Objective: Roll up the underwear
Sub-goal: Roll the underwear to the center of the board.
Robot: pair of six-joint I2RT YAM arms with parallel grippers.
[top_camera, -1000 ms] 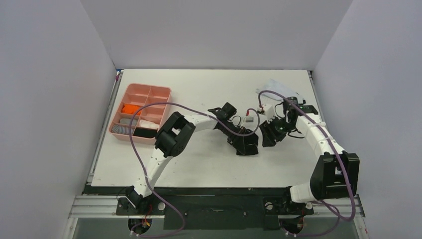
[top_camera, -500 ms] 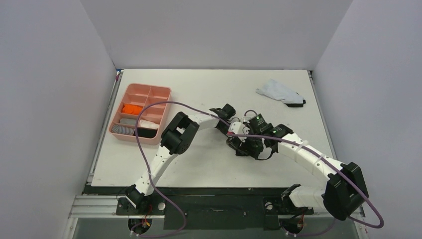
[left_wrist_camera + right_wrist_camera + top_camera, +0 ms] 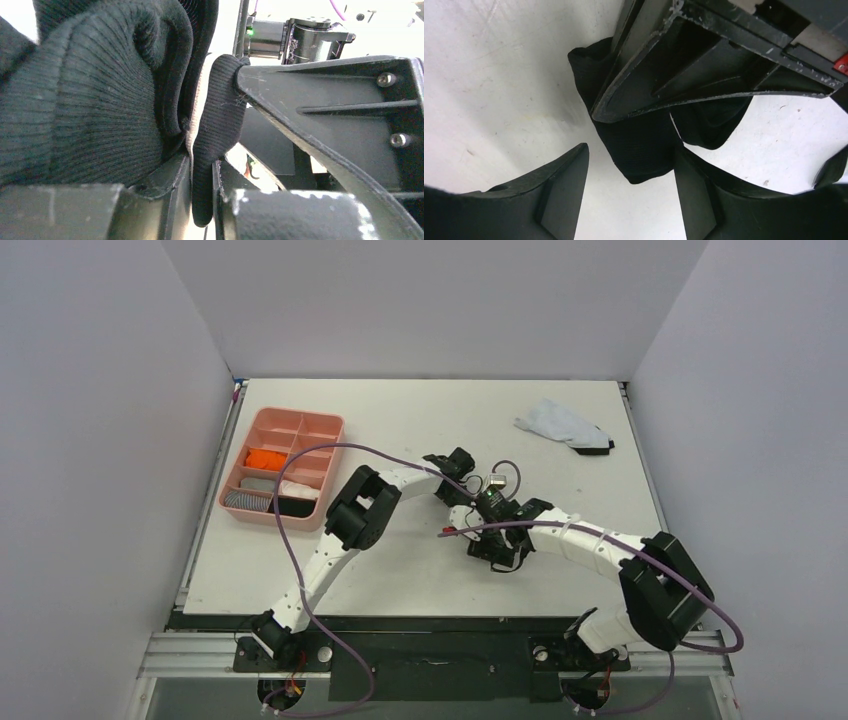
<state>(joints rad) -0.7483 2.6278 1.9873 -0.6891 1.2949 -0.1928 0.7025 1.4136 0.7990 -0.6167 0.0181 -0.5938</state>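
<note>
From above, the left gripper [image 3: 474, 526] and the right gripper [image 3: 499, 548] are meeting nose to nose near the middle of the table [image 3: 400, 570]. Their dark fingers are hiding the black underwear [image 3: 100, 105] between them. At the far left, the orange underwear [image 3: 265, 457] is sitting in a compartment of the pink tray [image 3: 300, 420]. A pale cloth [image 3: 560, 423] is lying well apart at the far right.

In the left wrist view, the left fingers are clenching a fold of the ribbed black garment. Its bulk is bunching up on the left, and a narrow tongue is hanging down through the pinch.

In the right wrist view, the right fingers [image 3: 564, 195] are standing apart, gripping nothing. The tongue of black cloth is hanging from the left gripper's tip into the gap between them. It is lying close against the right-hand finger and clear of the left-hand one, just above the table. Its long axis is running along the gap, not across it, so closing here would likely catch the free end.
</note>
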